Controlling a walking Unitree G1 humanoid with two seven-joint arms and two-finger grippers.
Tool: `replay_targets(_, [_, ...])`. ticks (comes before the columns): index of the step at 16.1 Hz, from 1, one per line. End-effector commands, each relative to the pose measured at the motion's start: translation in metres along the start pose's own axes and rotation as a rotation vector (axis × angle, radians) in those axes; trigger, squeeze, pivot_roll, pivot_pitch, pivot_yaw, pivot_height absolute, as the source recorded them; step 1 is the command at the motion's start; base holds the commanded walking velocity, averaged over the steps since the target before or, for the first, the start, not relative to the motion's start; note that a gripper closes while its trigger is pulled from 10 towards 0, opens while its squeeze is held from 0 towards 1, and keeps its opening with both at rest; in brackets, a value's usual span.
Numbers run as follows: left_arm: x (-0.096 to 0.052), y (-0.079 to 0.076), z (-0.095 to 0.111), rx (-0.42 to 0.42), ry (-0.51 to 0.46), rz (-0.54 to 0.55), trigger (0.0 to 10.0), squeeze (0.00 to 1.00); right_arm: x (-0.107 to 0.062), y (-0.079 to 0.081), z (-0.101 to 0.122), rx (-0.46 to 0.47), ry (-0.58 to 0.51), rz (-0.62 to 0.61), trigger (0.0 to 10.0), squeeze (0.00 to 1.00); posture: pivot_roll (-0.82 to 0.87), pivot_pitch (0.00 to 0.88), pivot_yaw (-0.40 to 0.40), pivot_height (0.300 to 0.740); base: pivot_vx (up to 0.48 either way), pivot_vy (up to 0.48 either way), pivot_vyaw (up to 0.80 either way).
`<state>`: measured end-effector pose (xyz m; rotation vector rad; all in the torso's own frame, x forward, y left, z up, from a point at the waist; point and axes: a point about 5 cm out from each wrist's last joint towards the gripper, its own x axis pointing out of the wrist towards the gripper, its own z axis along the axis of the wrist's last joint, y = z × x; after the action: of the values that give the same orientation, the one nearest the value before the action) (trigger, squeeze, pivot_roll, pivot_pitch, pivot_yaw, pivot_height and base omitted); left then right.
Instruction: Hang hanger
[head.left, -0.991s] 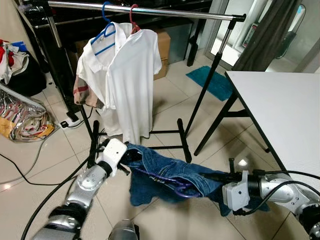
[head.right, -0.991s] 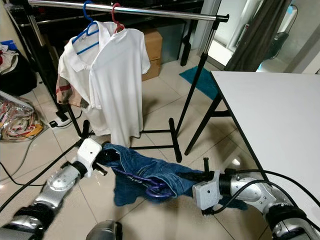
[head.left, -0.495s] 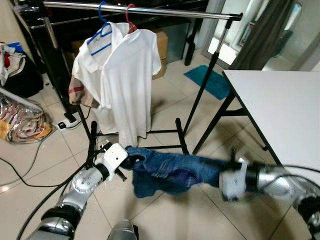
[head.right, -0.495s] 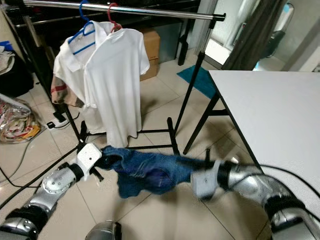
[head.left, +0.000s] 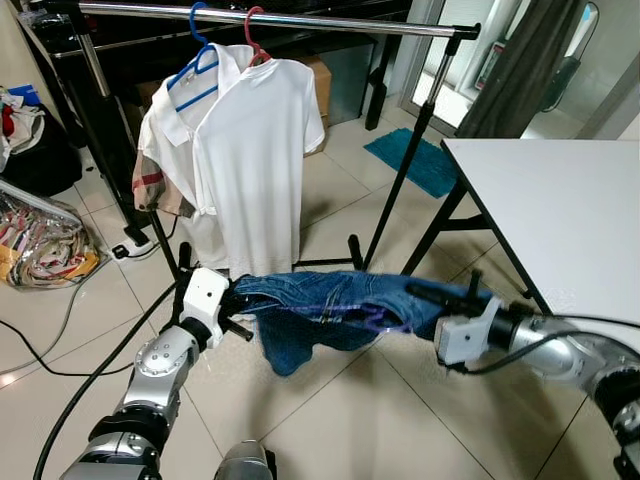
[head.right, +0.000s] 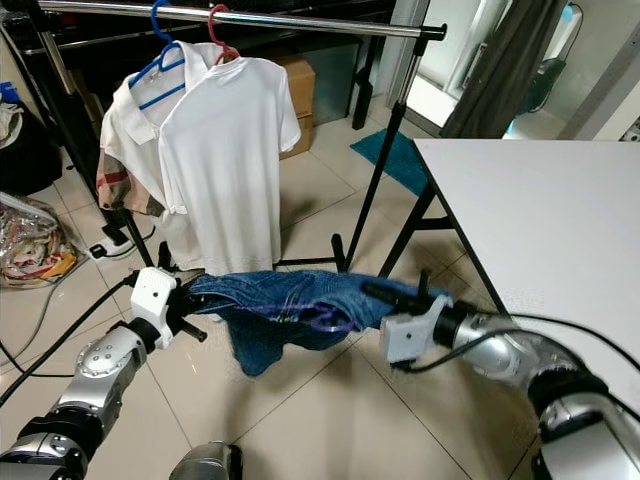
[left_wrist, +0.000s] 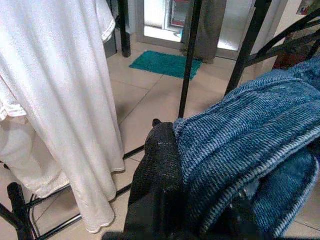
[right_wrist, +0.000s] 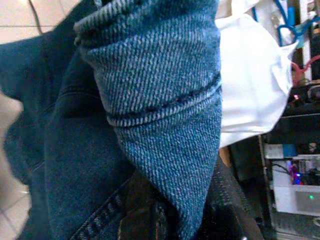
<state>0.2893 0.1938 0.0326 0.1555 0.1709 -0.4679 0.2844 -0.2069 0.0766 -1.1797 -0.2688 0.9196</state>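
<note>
At the far left, bags and clutter (head.left: 45, 245) lie on the tiled floor with a cable trailing past, so there is little spare room on that side. The left claw (head.left: 236, 300) is closed on one end of the blue jeans (head.left: 320, 305), the denim bunched over its black fingers (left_wrist: 160, 165). Above and behind it the clothes rail (head.left: 270, 18) carries two white shirts (head.left: 240, 150), one on a blue hanger (head.left: 198, 60) and one on a red hanger (head.left: 255, 25); the open stretch of rail lies to the right of them, up to the rack's right upright (head.left: 420, 140). The jeans hang stretched between both arms, low, in front of the rack's foot, with a purple hanger (head.left: 375, 320) showing against the denim near the middle. The right claw (head.left: 440, 296) grips the other end, the cloth folded thickly over it. The likely trouble, as I judge it: the hanger could slip out of the slack denim during the lift, or the sagging cloth could catch the rack's base bar (head.left: 355, 262) or upright. At the right, the white worktop (head.left: 560, 210) edge and its legs crowd the right arm's swing.
</note>
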Motion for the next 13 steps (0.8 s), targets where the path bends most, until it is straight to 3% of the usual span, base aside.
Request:
replay_targets(1, [-0.007, 0.009, -0.004, -0.025, 0.020, 0.039, 10.0, 0.00, -0.013, -0.015, -0.016, -0.008, 0.101, -0.061, 10.0, 0.00, 0.29, 0.021, -0.074, 0.740, 0.000, 0.000, 0.00])
replay_targets(5, [-0.012, 0.008, -0.010, -0.030, 0.038, 0.044, 10.0, 0.00, -0.023, -0.031, -0.027, 0.094, 0.173, -0.181, 10.0, 0.00, 0.29, 0.020, -0.077, 0.740, 0.000, 0.000, 0.00])
replay_targets(7, [-0.013, 0.007, -0.012, -0.030, 0.043, 0.043, 10.0, 0.00, -0.027, -0.030, -0.031, 0.129, 0.196, -0.159, 10.0, 0.00, 0.29, 0.019, -0.076, 0.740, 0.000, 0.000, 0.00])
replay_targets(13, [-0.014, 0.010, -0.011, -0.017, 0.045, 0.042, 10.0, 0.00, -0.024, -0.024, -0.020, 0.057, 0.092, -0.077, 10.0, 0.00, 0.29, 0.020, -0.076, 0.740, 0.000, 0.000, 0.00])
